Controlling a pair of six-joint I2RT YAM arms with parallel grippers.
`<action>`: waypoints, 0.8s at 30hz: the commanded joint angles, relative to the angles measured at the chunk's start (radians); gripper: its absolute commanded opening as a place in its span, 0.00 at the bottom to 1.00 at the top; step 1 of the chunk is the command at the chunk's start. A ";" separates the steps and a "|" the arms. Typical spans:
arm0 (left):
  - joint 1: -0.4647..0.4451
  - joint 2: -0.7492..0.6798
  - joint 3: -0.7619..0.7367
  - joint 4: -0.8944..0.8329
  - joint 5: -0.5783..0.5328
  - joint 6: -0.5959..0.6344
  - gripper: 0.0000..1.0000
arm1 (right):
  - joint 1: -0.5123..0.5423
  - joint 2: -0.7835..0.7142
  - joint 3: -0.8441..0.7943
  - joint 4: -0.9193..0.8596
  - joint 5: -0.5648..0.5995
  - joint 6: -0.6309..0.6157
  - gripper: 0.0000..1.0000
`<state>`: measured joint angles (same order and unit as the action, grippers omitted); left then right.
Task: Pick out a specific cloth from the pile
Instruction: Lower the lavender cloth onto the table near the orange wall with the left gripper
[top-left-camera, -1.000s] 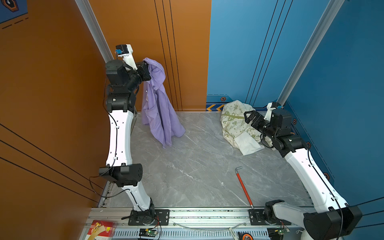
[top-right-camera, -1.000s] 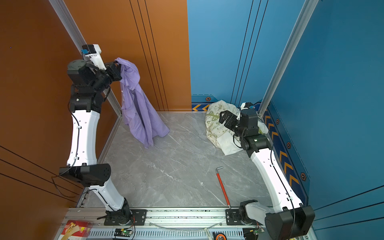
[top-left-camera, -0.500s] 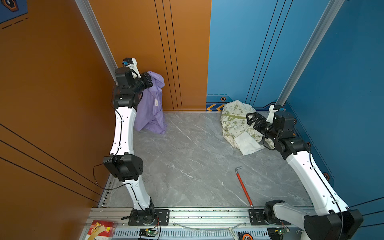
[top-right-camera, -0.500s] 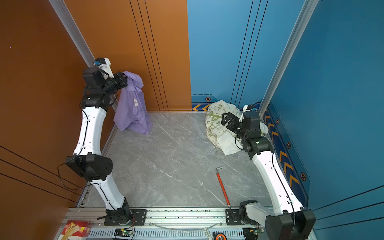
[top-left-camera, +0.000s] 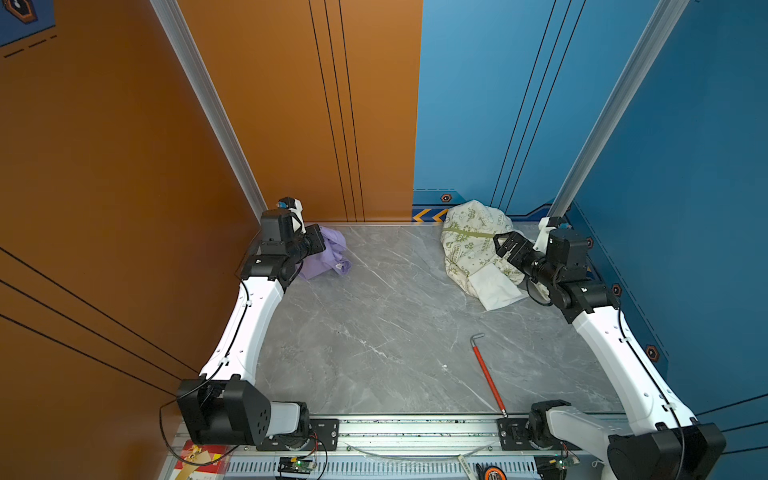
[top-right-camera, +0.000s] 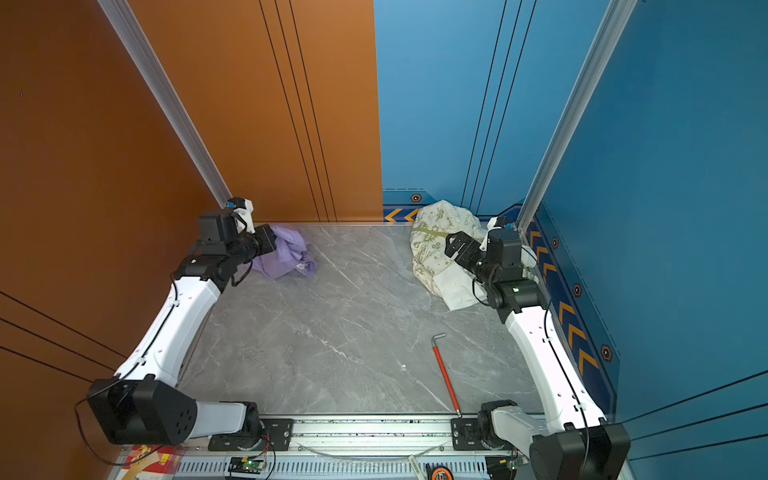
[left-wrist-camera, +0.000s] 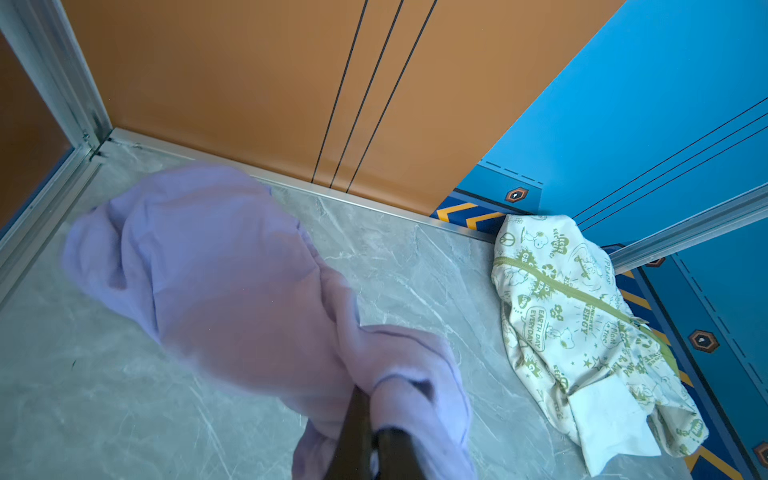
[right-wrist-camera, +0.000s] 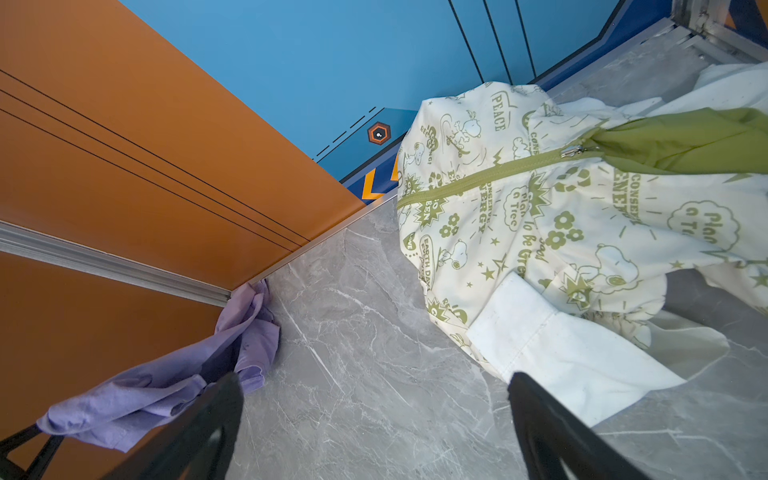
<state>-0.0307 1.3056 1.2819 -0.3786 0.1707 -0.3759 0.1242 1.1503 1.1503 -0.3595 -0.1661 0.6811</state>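
Grey marble tabletop (top-left-camera: 374, 332): pinching the cloth (left-wrist-camera: 232, 270), bunched in the far-left corner, with the left gripper (left-wrist-camera: 370, 432); hovering the right gripper (right-wrist-camera: 374, 399), spread wide and empty, just beside the pile (right-wrist-camera: 519, 216).

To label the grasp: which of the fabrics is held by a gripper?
The plain lavender cloth, pinched in the shut left gripper; the green-printed pile lies free near the open right gripper.
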 joint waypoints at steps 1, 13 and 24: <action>-0.040 -0.078 -0.093 -0.032 -0.062 -0.046 0.00 | -0.003 0.028 -0.009 -0.003 -0.033 0.019 1.00; -0.082 -0.162 -0.445 -0.041 -0.118 -0.175 0.00 | 0.018 0.129 0.038 0.013 -0.053 0.026 1.00; -0.103 -0.069 -0.525 -0.064 -0.081 -0.219 0.10 | 0.021 0.147 0.048 0.015 -0.035 0.024 1.00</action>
<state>-0.1268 1.2358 0.7654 -0.4202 0.0822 -0.5674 0.1394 1.2922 1.1721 -0.3561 -0.2089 0.6960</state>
